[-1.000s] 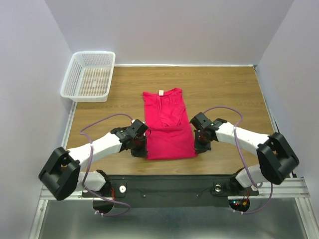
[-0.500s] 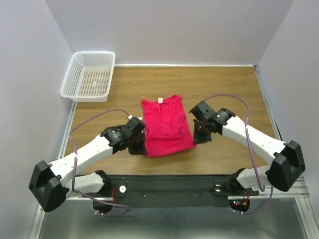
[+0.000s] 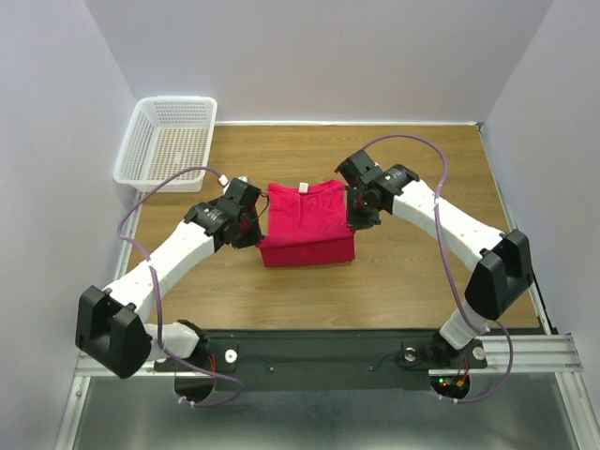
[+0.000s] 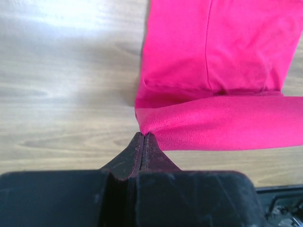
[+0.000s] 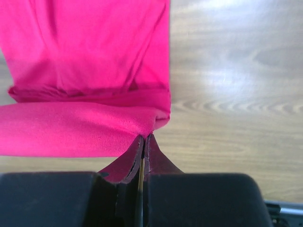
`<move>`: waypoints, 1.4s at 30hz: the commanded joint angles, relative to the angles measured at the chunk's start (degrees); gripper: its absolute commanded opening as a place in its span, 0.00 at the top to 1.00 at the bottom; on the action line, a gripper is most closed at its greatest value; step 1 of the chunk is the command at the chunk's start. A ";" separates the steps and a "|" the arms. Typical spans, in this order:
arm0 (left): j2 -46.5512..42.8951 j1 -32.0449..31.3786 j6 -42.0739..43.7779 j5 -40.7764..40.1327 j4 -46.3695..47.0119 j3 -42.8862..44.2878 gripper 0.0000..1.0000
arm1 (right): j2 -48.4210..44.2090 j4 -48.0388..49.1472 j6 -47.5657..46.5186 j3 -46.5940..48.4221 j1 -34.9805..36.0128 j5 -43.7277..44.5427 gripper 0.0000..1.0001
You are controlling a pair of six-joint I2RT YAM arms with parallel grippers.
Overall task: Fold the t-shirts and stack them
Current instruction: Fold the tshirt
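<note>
A crimson-pink t-shirt (image 3: 307, 223) lies mid-table with its lower part lifted and carried over the upper part, and a small white neck label shows at its far edge. My left gripper (image 3: 251, 225) is shut on the t-shirt's left hem corner (image 4: 142, 128); the jaws (image 4: 143, 137) pinch the cloth at their tips. My right gripper (image 3: 356, 212) is shut on the right hem corner (image 5: 154, 124), with the cloth caught at the jaw tips (image 5: 144, 138). The held hem stretches taut between both grippers, above the flat cloth (image 4: 213, 47).
A white mesh basket (image 3: 169, 142) stands at the far left corner of the wooden table (image 3: 422, 272). White walls close in the left, back and right sides. Purple cables loop above both arms.
Both grippers have carried the t-shirt's hem away from the near edge toward the collar, folding the lower half over the upper. The visible cloth is now shorter.
</note>
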 commanded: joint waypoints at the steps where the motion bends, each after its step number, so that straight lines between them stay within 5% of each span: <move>1: 1.17 1.18 4.58 -3.14 1.13 4.66 1.00 | 0.32 -1.39 -3.88 6.00 -3.47 3.03 0.99; 22: 11.10 5.40 10.65 -4.81 5.26 13.28 1.00 | 11.05 -0.78 -7.75 19.10 -7.52 0.75 0.99; 42: 19.90 6.90 14.95 -4.29 10.35 19.61 1.00 | 16.06 4.06 -10.30 18.14 -11.48 1.36 0.99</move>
